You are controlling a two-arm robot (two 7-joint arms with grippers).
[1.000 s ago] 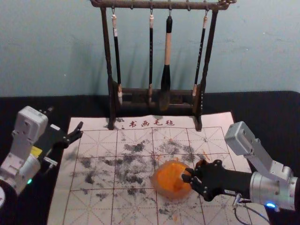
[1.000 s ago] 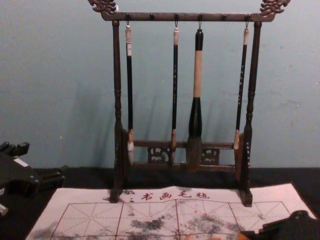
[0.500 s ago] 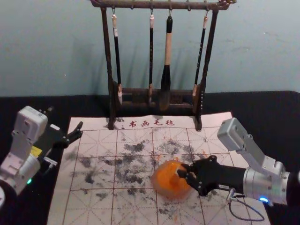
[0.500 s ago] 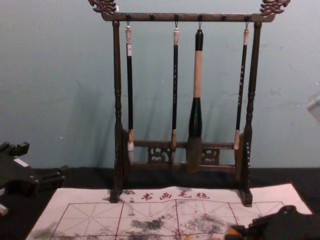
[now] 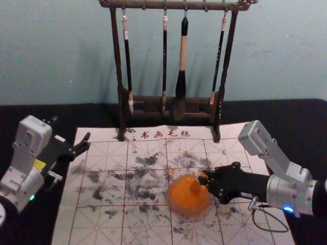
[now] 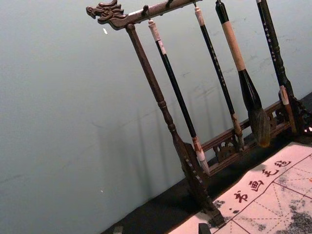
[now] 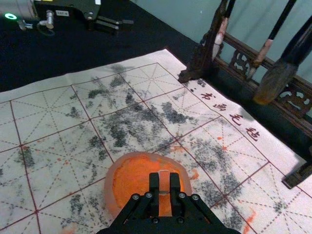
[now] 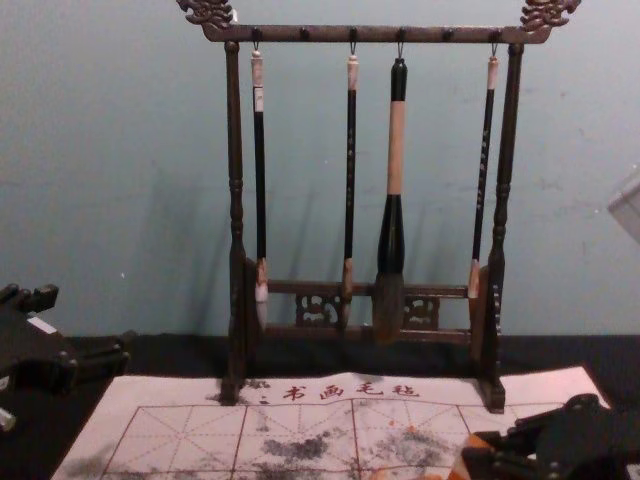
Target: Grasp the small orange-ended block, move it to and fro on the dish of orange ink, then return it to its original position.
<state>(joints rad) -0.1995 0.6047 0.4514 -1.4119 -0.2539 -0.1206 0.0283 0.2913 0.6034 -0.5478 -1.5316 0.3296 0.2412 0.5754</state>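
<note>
Bright orange ink (image 7: 132, 180) in the dish (image 7: 109, 191), red grid lines (image 7: 26, 180) and grey-black smudges (image 7: 118, 136) on the pale mat (image 7: 58, 117)

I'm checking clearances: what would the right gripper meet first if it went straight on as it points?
Probably the orange ink in the dish, met by the block the right gripper holds; its height above the ink is unclear.

Desk (image 5: 288, 113) black-surfaced. On it, pale mat (image 5: 97, 223): red grid, dashed guide lines, 4 characters along far edge, black smudges, orange flecks. Dark rack (image 5: 117, 66), 2 feet at mat's far edge. Dish of orange ink (image 5: 170, 202) on mat, slightly right of centre.
</note>
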